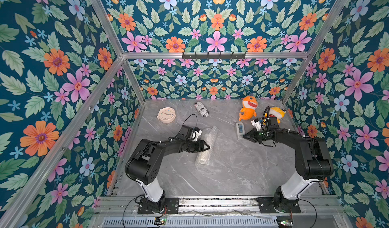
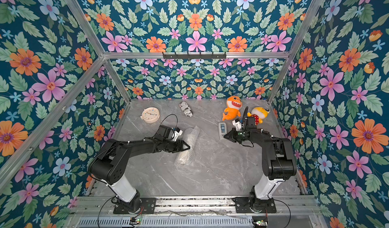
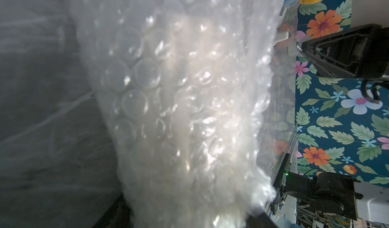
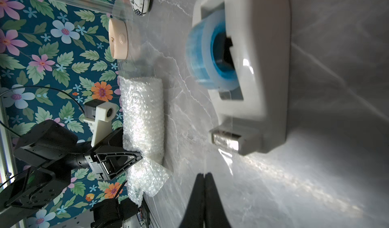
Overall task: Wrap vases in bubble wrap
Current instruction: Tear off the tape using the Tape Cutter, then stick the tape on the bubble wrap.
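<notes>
On the gray table (image 1: 231, 170) lies one roll of bubble wrap (image 1: 208, 136), in the middle and a bit to the left. Its long side runs from near to far. One vase (image 3: 193, 73) is inside the roll. It shows only as a pale cream glow through the bubbles in the left wrist view, and its shape is hard to make out.

Two black arms reach in. The left gripper (image 1: 207, 147) sits across the near part of the roll, with a finger on each side, pinching the wrap. The right gripper (image 4: 204, 178) has its fingers pressed tight together, just beside the near end of one white tape holder (image 1: 239, 130) with a blue roll. A clear strip hangs from its cutter, but it is too hard to tell if the fingers pinch it.

At the far side are one round clock (image 1: 166, 115), one black-and-white can (image 1: 202, 109) lying down, and two soft toys. One is an orange shark (image 1: 248, 109). The other is a yellow toy (image 1: 276, 112), partly hidden behind the right arm's cable.
</notes>
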